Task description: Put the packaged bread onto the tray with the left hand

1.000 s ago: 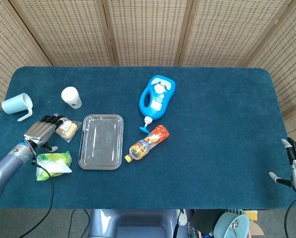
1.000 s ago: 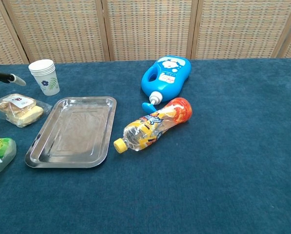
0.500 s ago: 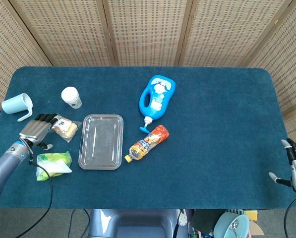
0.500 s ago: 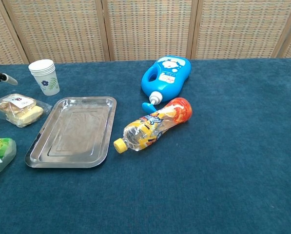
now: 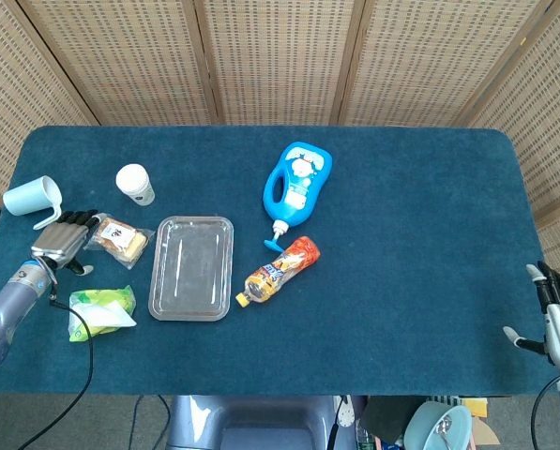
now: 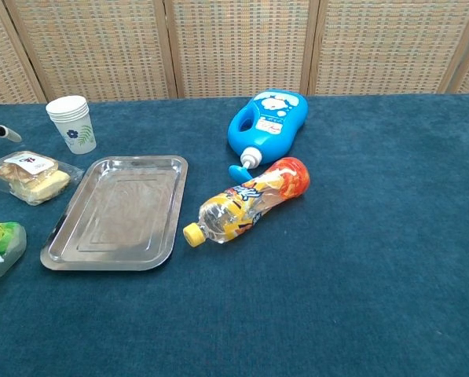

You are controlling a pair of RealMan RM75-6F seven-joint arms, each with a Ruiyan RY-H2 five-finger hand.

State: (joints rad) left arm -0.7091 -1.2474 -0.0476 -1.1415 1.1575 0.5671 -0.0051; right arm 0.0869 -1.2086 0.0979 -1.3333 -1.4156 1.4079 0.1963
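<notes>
Left hand sits empty, fingers loosely curled, just beside the packaged bread near the desk's left edge. Tray is bare, so nothing's done yet I'd say.

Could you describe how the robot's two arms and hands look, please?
The left hand has a silver-grey metallic back and black fingers, on a blue-grey rounded forearm with a black cable trailing beside it. The right hand is light grey with dark fingers, with a black cable below it.

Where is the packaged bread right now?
The packaged bread lies on the table's left side, between the left hand and the empty tray, below the paper cup.
</notes>
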